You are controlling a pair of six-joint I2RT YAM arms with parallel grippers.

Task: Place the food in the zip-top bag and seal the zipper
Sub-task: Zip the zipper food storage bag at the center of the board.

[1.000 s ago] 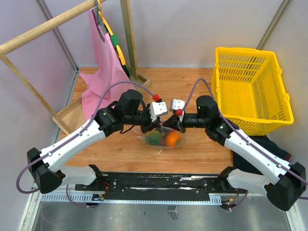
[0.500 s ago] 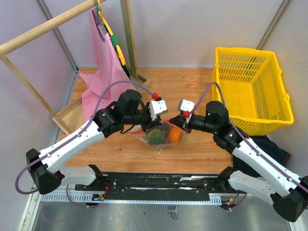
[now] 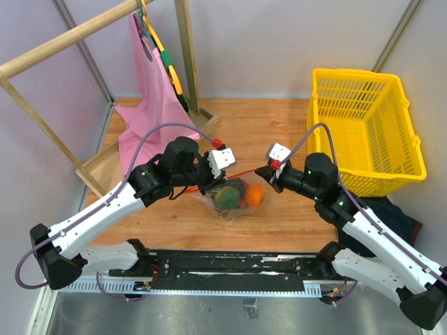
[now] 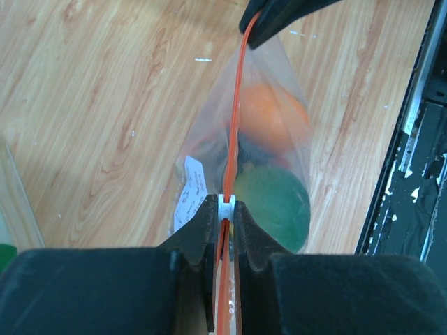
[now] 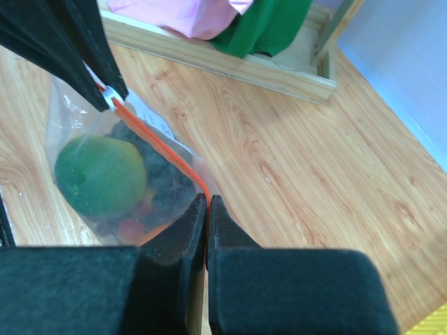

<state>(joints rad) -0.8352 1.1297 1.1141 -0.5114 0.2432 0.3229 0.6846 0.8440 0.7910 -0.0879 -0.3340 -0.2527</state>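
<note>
Remote op here. The big wooden table [image 3: 272,125] has a yellow basket [image 3: 370,178] on its right side and a pink cloth [image 3: 143,118] hanging at back left. In the middle, between my two arms, sits the zip-top bag [image 4: 206,139], mouth edge up. Inside it I can see a green lime [image 4: 272,202], an orange fruit [image 4: 272,122] next to it and a dark grape bunch [image 5: 150,171] behind.

The orange-red zipper [image 4: 234,105] is pulled taut. My right tool [image 5: 207,202] is pinched together on its far end at the bag's corner. My left tool [image 4: 223,206] is clamped on the little white slider [image 4: 225,204]. I can't tell if the bag's bottom touches the table.
</note>
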